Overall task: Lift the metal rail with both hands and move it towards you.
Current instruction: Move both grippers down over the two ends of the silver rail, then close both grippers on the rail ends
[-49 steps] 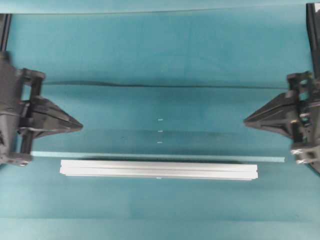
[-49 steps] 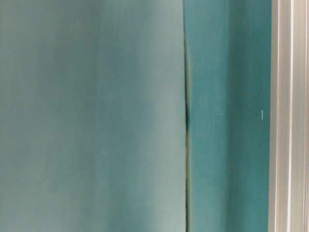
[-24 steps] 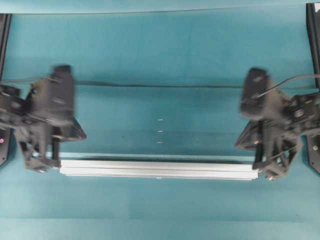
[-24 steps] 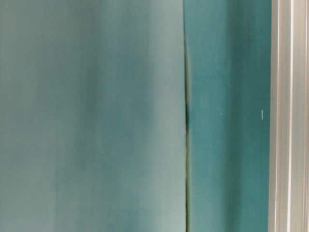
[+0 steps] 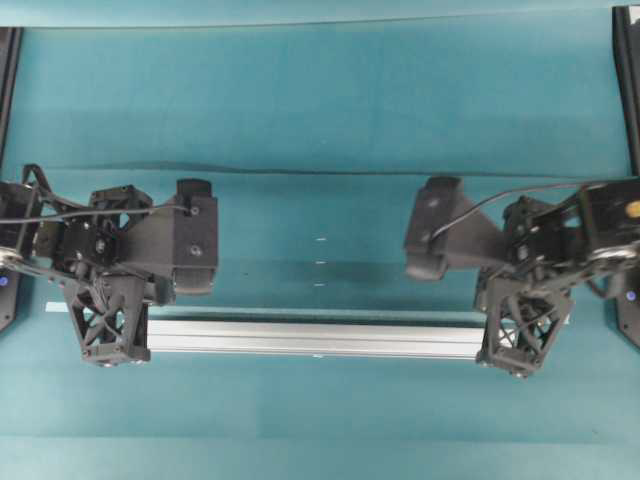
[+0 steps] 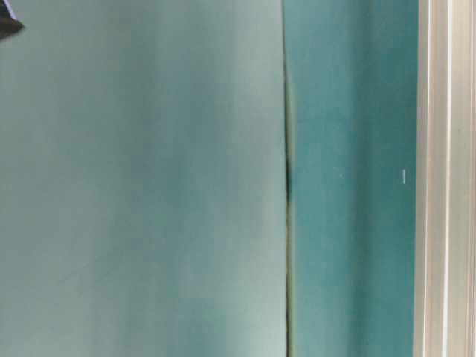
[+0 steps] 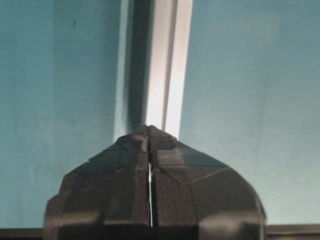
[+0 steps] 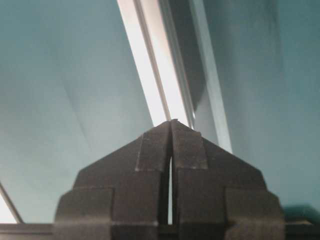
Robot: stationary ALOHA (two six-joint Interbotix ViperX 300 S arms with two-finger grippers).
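Observation:
The metal rail point(image 5: 315, 338) lies flat on the teal table, running left to right in the overhead view. My left gripper point(image 5: 112, 335) hangs over its left end and hides it. My right gripper point(image 5: 522, 340) covers the right end the same way. Both are shut with nothing between the fingers. In the left wrist view the closed gripper point(image 7: 149, 127) points at the rail point(image 7: 167, 75), which runs away from it. The right wrist view shows the shut gripper point(image 8: 172, 121) at the rail point(image 8: 155, 75) too. Whether either tip touches the metal I cannot tell. The table-level view shows the rail point(image 6: 442, 178) at its right edge.
A thin pale tape strip point(image 5: 320, 313) lies just behind the rail and parallel to it. A dark seam point(image 5: 320, 172) crosses the teal cover farther back. Three small white marks point(image 5: 320, 262) sit mid-table. Black arm posts point(image 5: 628, 80) stand at the far corners.
Both arms swung in from the table's sides and tipped downward over the rail's two ends. The rail lies where it was. Both grippers stayed shut.

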